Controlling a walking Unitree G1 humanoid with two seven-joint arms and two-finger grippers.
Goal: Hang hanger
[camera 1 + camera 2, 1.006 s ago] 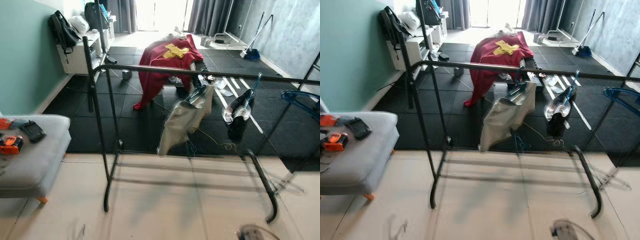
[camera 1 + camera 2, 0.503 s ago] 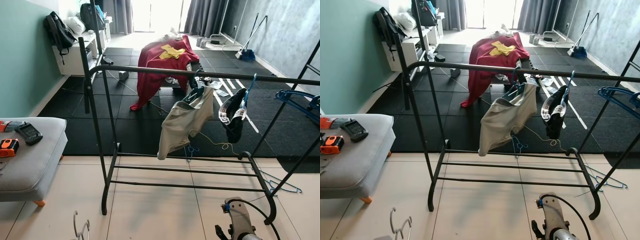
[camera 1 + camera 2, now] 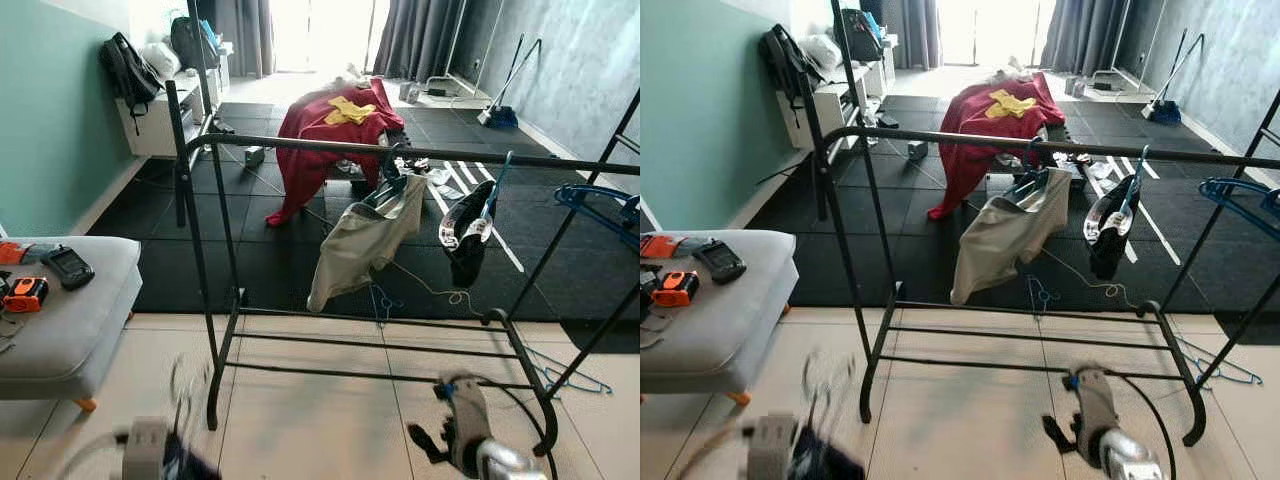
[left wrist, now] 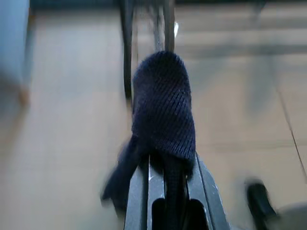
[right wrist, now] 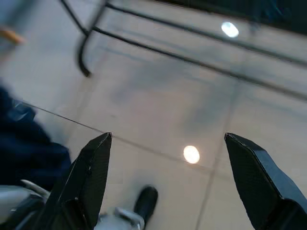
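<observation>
A black clothes rack [image 3: 400, 150] stands in front of me with a beige garment [image 3: 360, 245] and a black-and-white garment [image 3: 465, 225] hanging from its top bar. My left gripper [image 4: 168, 160] is low at the left, blurred, and shut on a hanger draped in dark knit cloth [image 4: 163, 105]. The hanger's wire hook [image 3: 185, 385] points up toward the rack's left leg. My right gripper [image 5: 168, 139] is open over the tiled floor. Its arm [image 3: 468, 430] is below the rack's lower bars, on the right.
A grey seat [image 3: 70, 320] with an orange device and a black handset stands at the left. Blue hangers [image 3: 600, 200] hang at the right end of the rack, and one lies on the floor [image 3: 570, 380]. A red cloth heap [image 3: 330, 120] lies beyond on black mats.
Both arms have risen into view. The left gripper with the hanger has come up at the lower left, blurred by motion. The right arm has also lifted higher.
</observation>
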